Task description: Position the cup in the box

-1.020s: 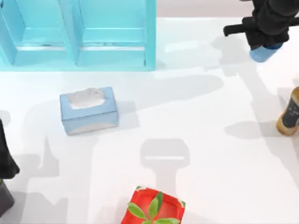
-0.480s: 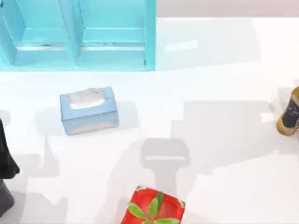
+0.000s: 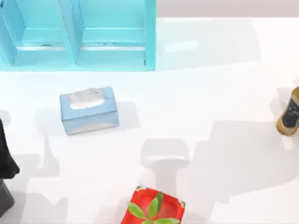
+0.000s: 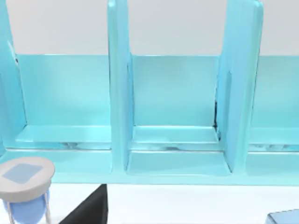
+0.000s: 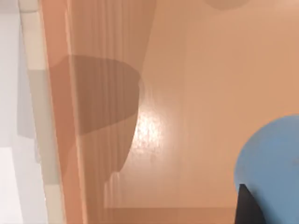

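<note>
The blue cup point(image 5: 271, 168) appears in the right wrist view, with a dark finger point(image 5: 247, 207) of my right gripper against its side. Under the cup lies a tan wooden surface bounded by a raised wall point(image 5: 56, 140), which looks like the inside of the box. I cannot tell whether the cup touches that floor. A round shadow falls on the wall and floor beside the cup. My left arm point(image 3: 5, 158) stays parked at the table's left edge.
A cyan shelf unit point(image 3: 77, 35) stands at the back left. A blue tissue box point(image 3: 88, 110) sits left of the middle, a red planter with green leaves point(image 3: 153, 210) at the front edge, and a brown bottle point(image 3: 289, 114) at the right edge.
The right gripper with the cup was at the top view's upper right a second ago and has since left that view. Its shadow has drifted toward the lower right of the table.
</note>
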You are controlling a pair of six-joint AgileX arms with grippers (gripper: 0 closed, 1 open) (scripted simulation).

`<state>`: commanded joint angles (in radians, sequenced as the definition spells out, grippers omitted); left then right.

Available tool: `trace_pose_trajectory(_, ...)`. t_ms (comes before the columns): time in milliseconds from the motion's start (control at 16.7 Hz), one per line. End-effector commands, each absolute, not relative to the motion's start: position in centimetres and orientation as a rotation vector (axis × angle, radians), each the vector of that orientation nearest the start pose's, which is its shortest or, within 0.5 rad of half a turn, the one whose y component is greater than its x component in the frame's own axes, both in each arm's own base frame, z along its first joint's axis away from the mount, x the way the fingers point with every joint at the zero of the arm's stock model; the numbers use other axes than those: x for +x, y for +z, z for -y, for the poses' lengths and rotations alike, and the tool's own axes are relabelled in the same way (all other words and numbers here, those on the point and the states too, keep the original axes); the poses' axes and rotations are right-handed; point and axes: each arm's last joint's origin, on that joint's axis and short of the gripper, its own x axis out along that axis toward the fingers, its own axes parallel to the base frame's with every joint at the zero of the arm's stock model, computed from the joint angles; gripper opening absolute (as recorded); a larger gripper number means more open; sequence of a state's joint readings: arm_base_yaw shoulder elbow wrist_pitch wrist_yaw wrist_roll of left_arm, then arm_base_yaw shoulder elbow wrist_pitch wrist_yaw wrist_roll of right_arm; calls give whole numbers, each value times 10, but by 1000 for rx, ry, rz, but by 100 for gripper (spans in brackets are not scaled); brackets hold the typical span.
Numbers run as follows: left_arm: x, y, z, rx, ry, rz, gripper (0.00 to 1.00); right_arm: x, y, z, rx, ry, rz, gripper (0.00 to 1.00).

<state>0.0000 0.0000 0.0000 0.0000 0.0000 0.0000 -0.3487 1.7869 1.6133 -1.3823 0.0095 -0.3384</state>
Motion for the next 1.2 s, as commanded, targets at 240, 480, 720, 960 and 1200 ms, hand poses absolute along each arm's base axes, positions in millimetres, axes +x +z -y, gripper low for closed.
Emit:
trace_pose_trajectory(240,106,160,1,0,0,0,100,318,257,114,-8,-12,-1561,0)
trace_pose_trajectory(480,106,160,1,0,0,0,100,317,220,120,-4,-15,-1558,0)
trace_pose_trajectory(720,106,160,1,0,0,0,100,316,212,121,-2,-16,-1559,0)
trace_pose_trajectory(960,106,160,1,0,0,0,100,316,212,121,-2,-16,-1559,23)
trace_pose_trajectory(1200,106,160,1,0,0,0,100,316,212,121,-2,-16,-1559,53)
